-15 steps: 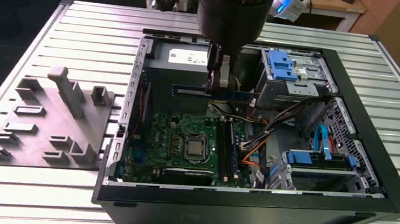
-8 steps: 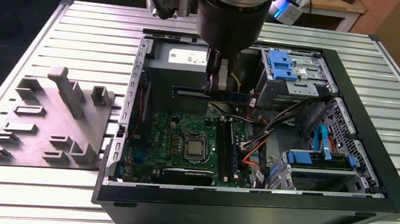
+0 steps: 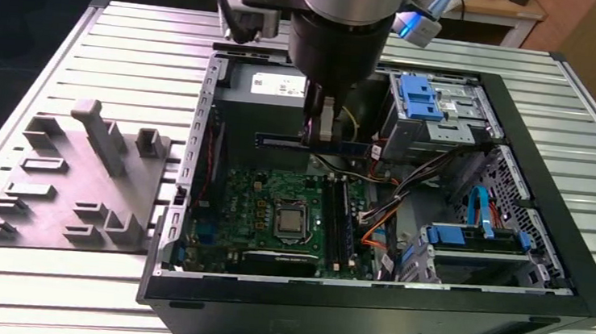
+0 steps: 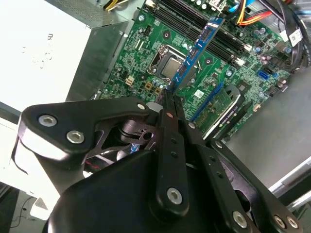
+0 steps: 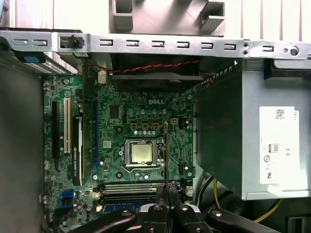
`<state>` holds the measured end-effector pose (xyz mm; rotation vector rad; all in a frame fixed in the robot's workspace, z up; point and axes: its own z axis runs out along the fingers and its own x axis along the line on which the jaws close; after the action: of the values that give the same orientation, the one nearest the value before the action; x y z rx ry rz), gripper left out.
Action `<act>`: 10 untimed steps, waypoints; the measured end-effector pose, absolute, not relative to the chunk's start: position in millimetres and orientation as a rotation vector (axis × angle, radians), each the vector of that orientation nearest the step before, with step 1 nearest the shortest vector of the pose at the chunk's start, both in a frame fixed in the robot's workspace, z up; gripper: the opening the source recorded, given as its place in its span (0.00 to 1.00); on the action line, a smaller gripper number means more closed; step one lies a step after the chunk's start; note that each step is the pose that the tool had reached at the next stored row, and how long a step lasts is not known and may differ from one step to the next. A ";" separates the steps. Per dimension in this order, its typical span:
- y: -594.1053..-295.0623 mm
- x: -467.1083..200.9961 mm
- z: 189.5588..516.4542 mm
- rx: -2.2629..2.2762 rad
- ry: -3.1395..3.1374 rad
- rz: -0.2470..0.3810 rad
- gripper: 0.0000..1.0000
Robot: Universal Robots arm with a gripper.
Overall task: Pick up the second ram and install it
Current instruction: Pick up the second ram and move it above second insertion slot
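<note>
Black end effector (image 4: pixel 167 98) clamps thin, flat blue second ram (image 4: pixel 195 50).

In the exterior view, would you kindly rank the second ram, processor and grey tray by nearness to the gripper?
1. The second ram, held in the gripper.
2. The processor, on the motherboard.
3. The grey tray, outside the case, exterior view's left.

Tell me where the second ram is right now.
In the exterior view the second ram hangs clamped in the gripper, inside the open computer case, held over the green motherboard.
</note>
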<state>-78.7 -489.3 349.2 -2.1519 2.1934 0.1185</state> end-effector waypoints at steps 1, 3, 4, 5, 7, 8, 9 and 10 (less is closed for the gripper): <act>-489.3 -78.8 347.4 -2.154 2.191 0.118 0.11; -489.3 -78.8 343.9 -2.159 2.186 0.118 0.11; -489.3 -78.9 342.1 -2.161 2.184 0.119 0.11; -489.3 -78.9 340.3 -2.163 2.182 0.119 0.11; -489.3 -79.0 336.6 -2.165 2.179 0.120 0.11; -489.3 -79.1 334.9 -2.165 2.178 0.120 0.11; -489.3 -79.2 333.3 -2.166 2.178 0.121 0.11; -489.3 -79.2 331.8 -2.167 2.177 0.121 0.11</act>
<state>-79.2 -489.3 331.8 -2.1666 2.1765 0.1208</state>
